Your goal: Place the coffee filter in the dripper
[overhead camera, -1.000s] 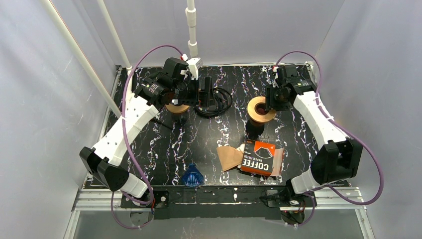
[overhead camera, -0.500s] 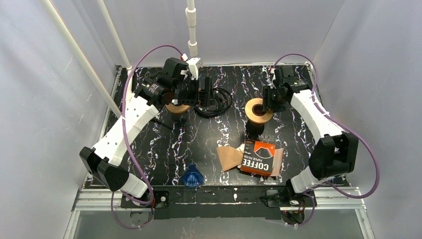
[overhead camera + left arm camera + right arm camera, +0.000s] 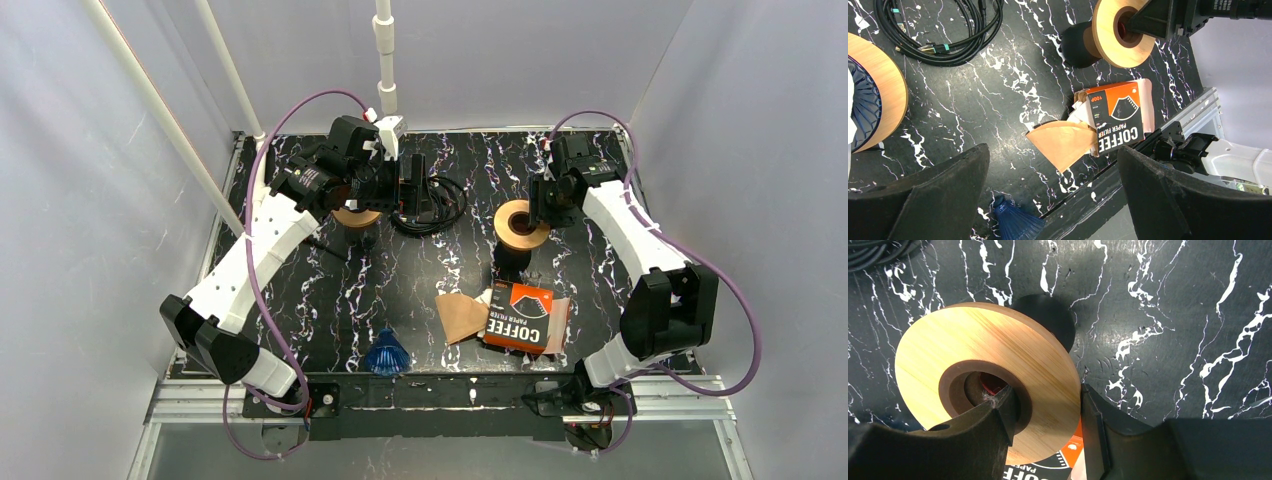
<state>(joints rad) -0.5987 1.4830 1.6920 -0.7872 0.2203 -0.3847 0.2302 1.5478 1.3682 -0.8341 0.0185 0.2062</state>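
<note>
coffee filter: laid flat on the desk, lower centre of the top view, one end touching the orange filter pack. Judged thin paper, so light, floppy, easily creased or torn. It is best pinched at the free edge on the side away from the pack, so that only this one sheet is lifted.

left gripper: spread wide, nothing held.

right gripper: pinched on the wooden ring stand, one finger in the hole, one outside the rim.

ribbed blue dripper: seated in a second wooden ring, left edge of the left wrist view.
</note>
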